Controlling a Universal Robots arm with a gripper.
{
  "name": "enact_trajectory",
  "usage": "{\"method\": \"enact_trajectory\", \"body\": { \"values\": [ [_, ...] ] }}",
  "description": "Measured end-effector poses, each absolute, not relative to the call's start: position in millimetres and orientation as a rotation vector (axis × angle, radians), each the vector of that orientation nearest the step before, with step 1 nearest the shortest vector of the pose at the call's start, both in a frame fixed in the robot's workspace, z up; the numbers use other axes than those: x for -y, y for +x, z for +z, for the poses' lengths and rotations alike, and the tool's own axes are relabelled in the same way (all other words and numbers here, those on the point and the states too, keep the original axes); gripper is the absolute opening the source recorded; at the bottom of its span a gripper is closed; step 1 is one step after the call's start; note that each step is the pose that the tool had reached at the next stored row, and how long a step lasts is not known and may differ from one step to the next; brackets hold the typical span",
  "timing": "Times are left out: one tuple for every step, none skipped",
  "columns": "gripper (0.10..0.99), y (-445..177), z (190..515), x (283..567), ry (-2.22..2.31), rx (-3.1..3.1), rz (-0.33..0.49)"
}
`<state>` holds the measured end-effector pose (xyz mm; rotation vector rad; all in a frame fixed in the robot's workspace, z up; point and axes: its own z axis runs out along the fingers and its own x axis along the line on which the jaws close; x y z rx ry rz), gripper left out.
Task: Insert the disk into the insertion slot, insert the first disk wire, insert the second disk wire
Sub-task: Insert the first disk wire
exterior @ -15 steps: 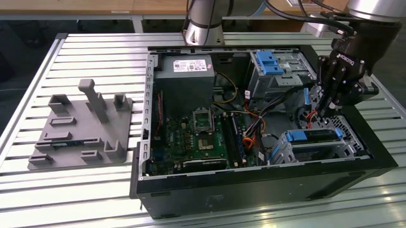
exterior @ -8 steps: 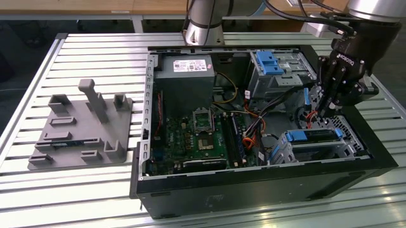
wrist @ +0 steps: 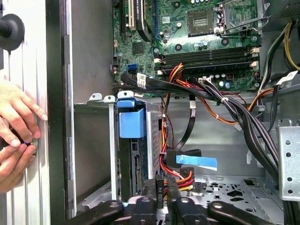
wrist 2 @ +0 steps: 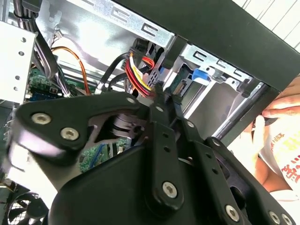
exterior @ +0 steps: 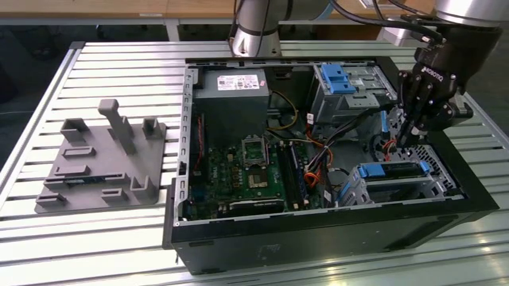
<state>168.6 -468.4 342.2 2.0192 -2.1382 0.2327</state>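
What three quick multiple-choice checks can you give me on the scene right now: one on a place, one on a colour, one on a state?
1. Where is the disk?
A. In the insertion slot
B. On the motherboard
C. On top of the power supply

2. What colour is the fixture beside the case?
A. Red
B. Grey
C. Blue

3. What is the end effector doing?
A. Open, well above the case
B. Shut on the disk
C. Shut on the second disk wire

Answers:
1 A: in the exterior view, the disk's blue carrier sits inside the perforated bay.
2 B: it is grey all over.
3 C: in the second wrist view, it closes on the plug of the red and yellow bundle.
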Motion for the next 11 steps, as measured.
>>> {"method": "enact_trajectory", "body": {
  "values": [
    [0.180,168.6,342.0,468.3,2.019,2.138,0.233],
    [0.180,168.5,341.8,468.2,2.019,2.138,0.234],
    [0.169,168.5,341.6,468.1,2.018,2.137,0.234],
    [0.169,168.5,341.3,468.1,2.018,2.137,0.235],
    [0.169,168.5,341.0,468.1,2.018,2.137,0.235],
    [0.169,168.5,340.7,468.1,2.018,2.137,0.235],
    [0.169,168.5,340.6,468.1,2.018,2.137,0.235],
    [0.169,168.5,340.5,468.1,2.018,2.137,0.235],
    [0.169,168.5,340.5,468.1,2.018,2.137,0.235],
    [0.169,168.5,340.4,468.1,2.018,2.137,0.235],
    [0.169,168.6,340.4,468.1,2.018,2.137,0.235]
  ]
}}
